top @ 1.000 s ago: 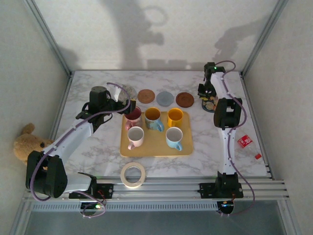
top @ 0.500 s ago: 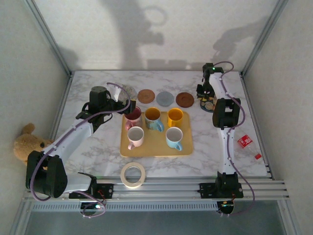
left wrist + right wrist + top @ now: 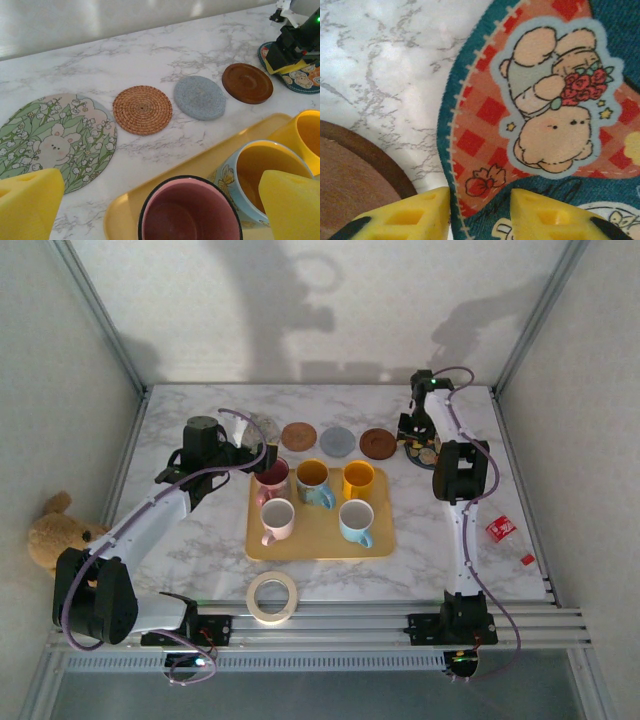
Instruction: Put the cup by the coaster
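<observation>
A yellow tray holds several cups. My left gripper hangs open above the pink cup with the dark rim, its yellow pads wide apart. Behind the tray lie a floral coaster, a woven one, a grey one and a brown one. My right gripper points down at the teal cartoon coaster. It is narrowly open, its fingertips straddling that coaster's left edge.
A blue cup and a yellow cup stand right of the pink one. A tape roll lies in front of the tray. A teddy bear sits off the left edge, a clear bottle with a red label at the right.
My right gripper has shifted a little left over the teal coaster. The left arm and the cups have not moved.
</observation>
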